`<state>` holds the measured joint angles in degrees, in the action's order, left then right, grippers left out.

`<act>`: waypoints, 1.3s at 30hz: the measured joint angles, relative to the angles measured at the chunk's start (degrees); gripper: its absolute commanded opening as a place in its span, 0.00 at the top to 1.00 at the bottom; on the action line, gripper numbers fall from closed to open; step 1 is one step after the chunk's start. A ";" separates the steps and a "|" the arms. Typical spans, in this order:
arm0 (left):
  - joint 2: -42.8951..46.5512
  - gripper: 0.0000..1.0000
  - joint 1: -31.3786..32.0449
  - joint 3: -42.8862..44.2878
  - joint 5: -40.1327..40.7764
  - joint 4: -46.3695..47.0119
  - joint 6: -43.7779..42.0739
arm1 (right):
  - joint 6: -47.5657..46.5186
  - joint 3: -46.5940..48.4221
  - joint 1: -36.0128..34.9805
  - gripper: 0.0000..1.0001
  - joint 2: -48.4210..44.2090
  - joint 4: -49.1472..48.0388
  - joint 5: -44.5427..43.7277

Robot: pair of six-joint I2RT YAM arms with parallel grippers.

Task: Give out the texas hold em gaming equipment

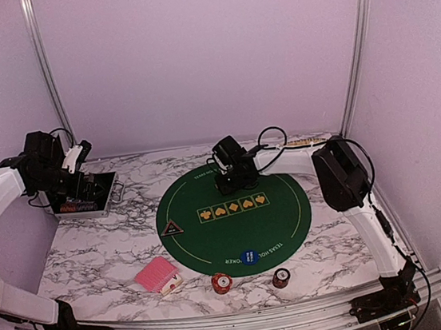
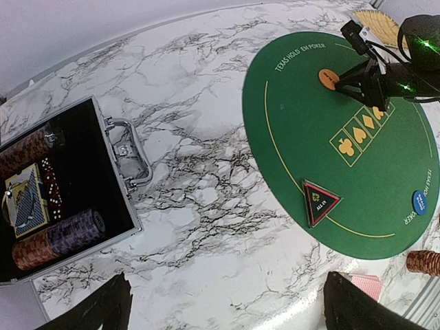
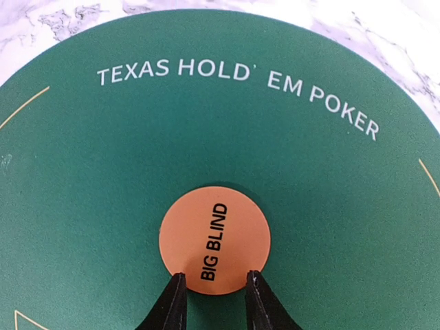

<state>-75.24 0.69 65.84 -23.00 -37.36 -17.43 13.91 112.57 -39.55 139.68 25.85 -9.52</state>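
Observation:
An orange round "BIG BLIND" button (image 3: 214, 237) lies on the far part of the green mat (image 3: 103, 172). My right gripper (image 3: 214, 282) reaches down to it, with one fingertip against each side of its near edge. This same button (image 2: 328, 79) shows under the right gripper (image 1: 231, 181). A dark triangular button (image 1: 171, 229) sits at the mat's left edge and a blue round button (image 1: 249, 255) at its near edge. Red-backed cards (image 1: 157, 275) and two chip stacks (image 1: 221, 281) (image 1: 281, 277) lie on the marble in front. My left gripper (image 2: 230, 309) hangs open over bare marble.
An open metal case (image 2: 117, 199) at the left holds rolls of chips (image 2: 58, 240), dice and a blue deck (image 2: 27, 199). A straw tray (image 2: 378, 24) lies beyond the mat at the back right. Walls close in the table on three sides.

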 measured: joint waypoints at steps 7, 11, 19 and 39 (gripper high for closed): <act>0.00 0.01 0.00 0.00 0.07 0.00 0.00 | 0.20 3.98 0.09 0.64 2.12 1.18 -0.04; 0.00 0.01 0.00 0.00 0.11 0.00 0.00 | 0.07 2.75 0.20 0.48 1.49 0.96 -0.52; 0.00 0.01 0.00 0.00 0.17 -0.09 0.00 | -1.51 -16.72 -1.81 0.25 -14.43 0.90 -1.20; 1.51 0.01 0.00 -0.02 0.09 -2.01 -1.44 | -0.17 -41.40 -17.46 0.27 -32.65 6.91 4.22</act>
<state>-73.73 0.69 65.82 -22.92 -39.38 -18.87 13.74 71.18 -57.01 107.02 32.75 -5.30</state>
